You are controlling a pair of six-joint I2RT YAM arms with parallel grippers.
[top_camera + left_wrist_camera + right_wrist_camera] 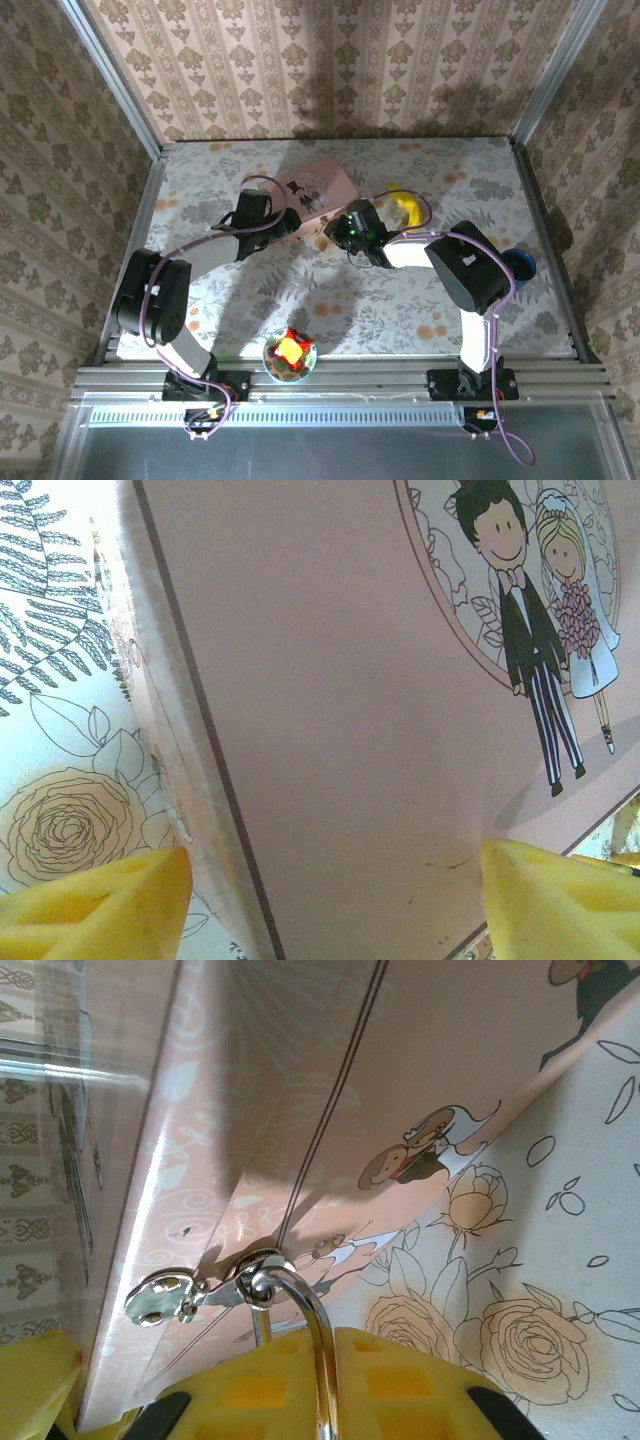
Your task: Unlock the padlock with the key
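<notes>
Angling inward, right fingers pinch the padlock; left fingers spread wide.

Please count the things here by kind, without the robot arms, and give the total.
pink box: 1
padlock: 1
yellow banana: 1
blue round thing: 1
bowl: 1
red and yellow thing in the bowl: 1
Total: 6

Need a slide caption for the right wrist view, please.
Right gripper closed on the padlock, its silvery shackle hooked through the metal hasp of the pink box.
</notes>
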